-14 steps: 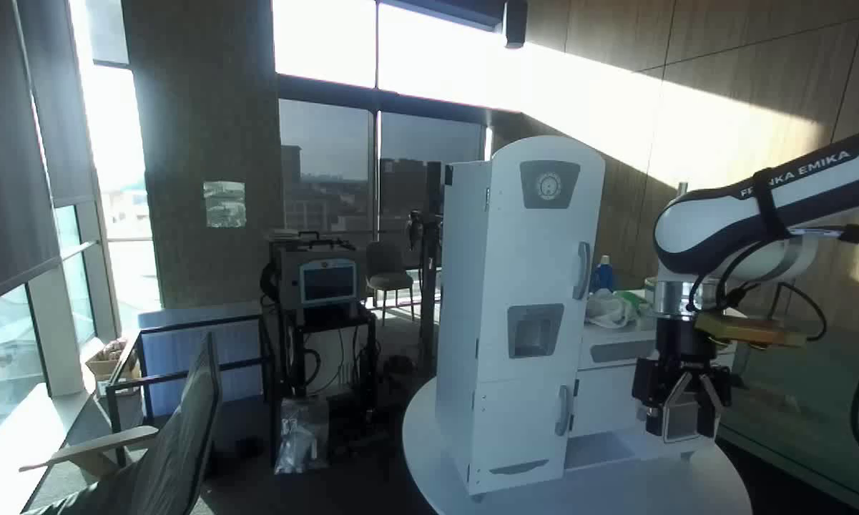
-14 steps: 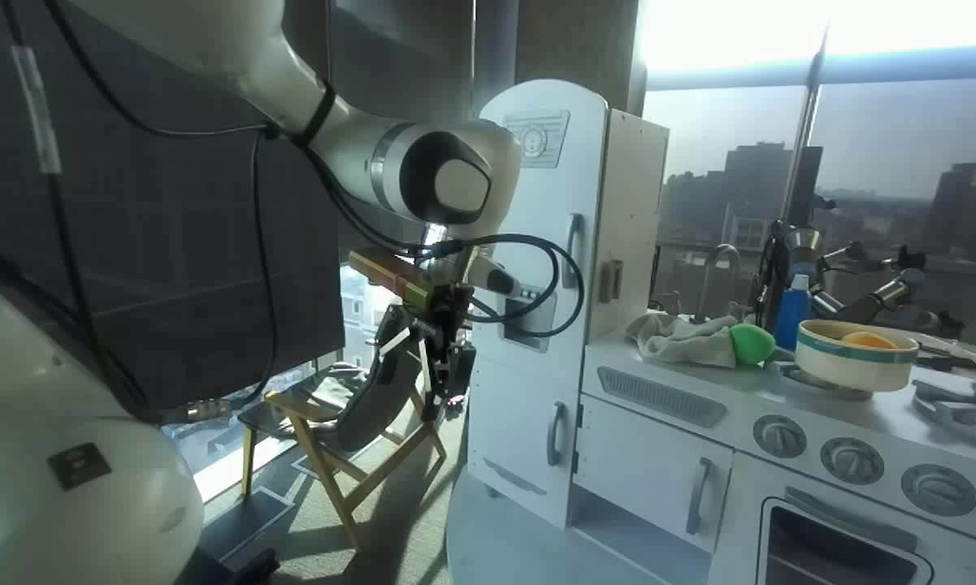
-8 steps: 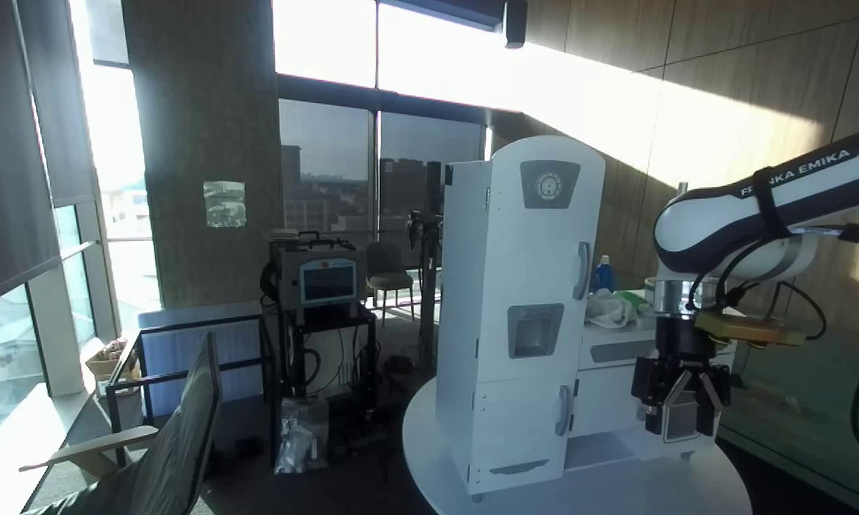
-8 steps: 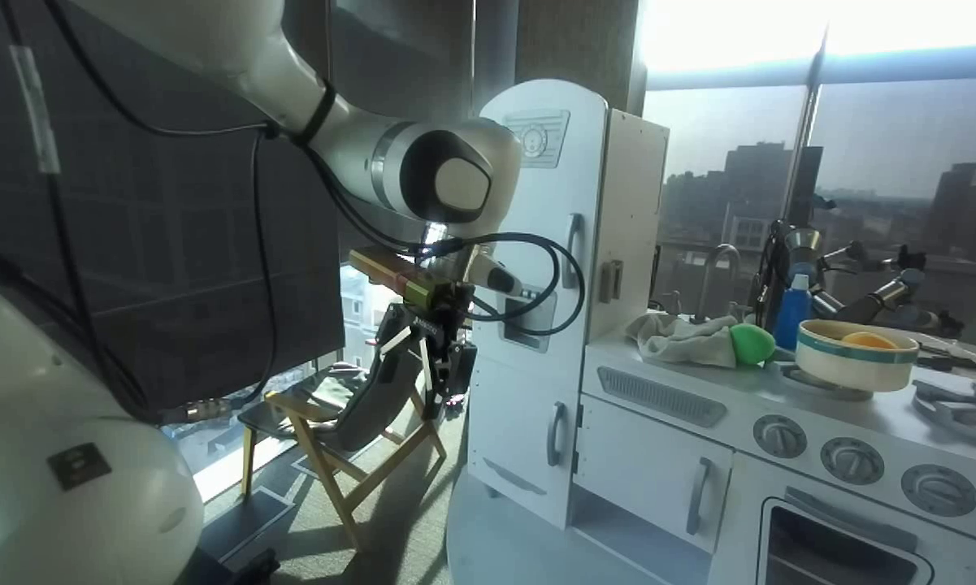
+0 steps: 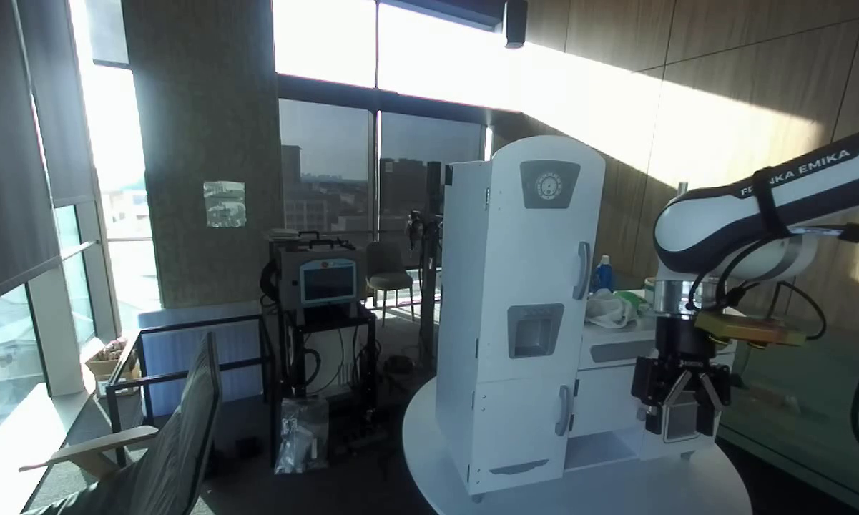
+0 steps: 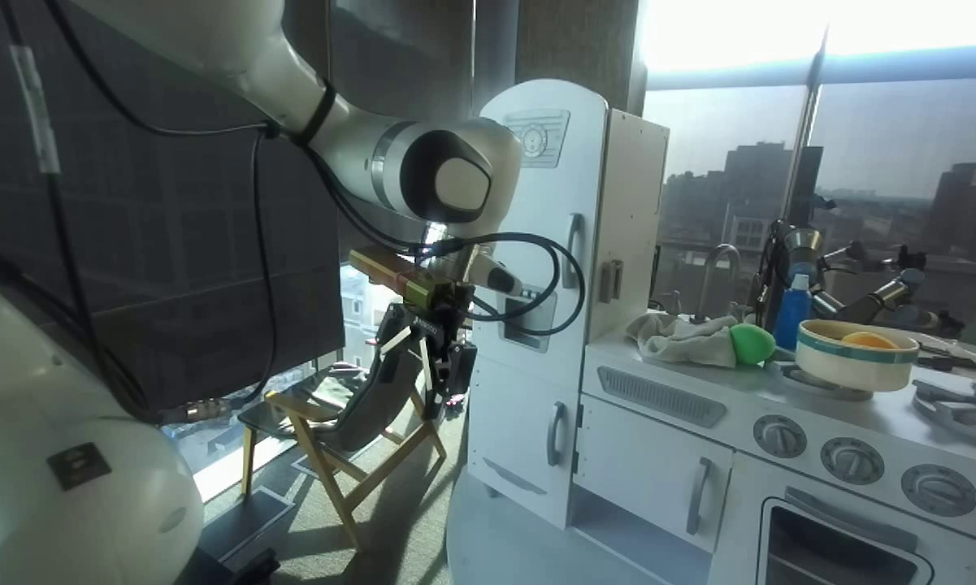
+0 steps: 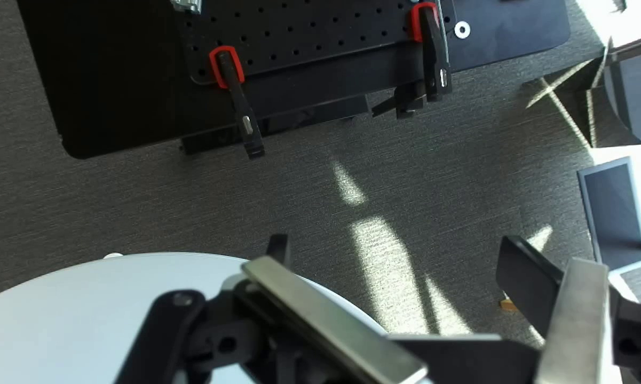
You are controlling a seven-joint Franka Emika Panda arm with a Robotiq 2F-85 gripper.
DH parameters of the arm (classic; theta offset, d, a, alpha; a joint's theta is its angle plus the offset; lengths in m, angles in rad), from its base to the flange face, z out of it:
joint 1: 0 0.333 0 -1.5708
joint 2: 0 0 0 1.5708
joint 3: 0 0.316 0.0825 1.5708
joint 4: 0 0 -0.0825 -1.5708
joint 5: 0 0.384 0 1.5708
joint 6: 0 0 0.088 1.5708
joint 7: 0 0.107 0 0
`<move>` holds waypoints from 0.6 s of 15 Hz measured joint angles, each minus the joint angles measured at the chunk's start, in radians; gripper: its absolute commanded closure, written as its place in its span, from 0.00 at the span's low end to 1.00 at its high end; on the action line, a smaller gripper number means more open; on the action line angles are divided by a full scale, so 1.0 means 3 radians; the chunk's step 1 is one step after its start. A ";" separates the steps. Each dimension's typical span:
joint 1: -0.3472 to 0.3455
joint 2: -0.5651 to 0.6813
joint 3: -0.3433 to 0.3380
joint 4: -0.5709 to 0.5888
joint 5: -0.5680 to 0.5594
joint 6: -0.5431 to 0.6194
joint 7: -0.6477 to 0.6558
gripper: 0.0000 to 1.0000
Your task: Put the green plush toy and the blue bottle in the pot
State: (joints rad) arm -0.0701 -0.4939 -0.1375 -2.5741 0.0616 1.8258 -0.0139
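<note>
The green plush toy [image 6: 752, 344] rests on the white counter beside a pale cloth; in an exterior view it shows only partly behind that cloth [image 5: 626, 296]. The blue bottle [image 6: 793, 313] stands upright behind the toy and the pot; it also shows in an exterior view [image 5: 604, 276]. The cream pot with a teal band [image 6: 853, 367] sits on a stove ring with a round orange thing [image 6: 869, 340] in it. My gripper [image 5: 679, 423] is open and empty, well away from these things; its fingers stand wide apart in the wrist view [image 7: 400, 266].
The tall white toy fridge [image 5: 536, 286] stands at one end of the counter. A pale cloth [image 6: 683, 340] lies by a faucet [image 6: 719, 260]. The wrist view shows the round white table [image 7: 112, 309], the floor and a black plate with clamps [image 7: 309, 58].
</note>
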 measured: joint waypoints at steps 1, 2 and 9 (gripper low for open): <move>0.0000 0.0000 0.0000 0.0000 0.0000 0.0000 0.0000 0.00; 0.0000 0.0000 0.0000 0.0000 0.0000 0.0000 0.0000 0.00; -0.0119 0.0287 -0.0052 0.0034 0.0135 0.0474 0.0085 0.00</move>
State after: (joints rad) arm -0.1059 -0.4078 -0.1531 -2.5639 0.1020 1.9678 0.0115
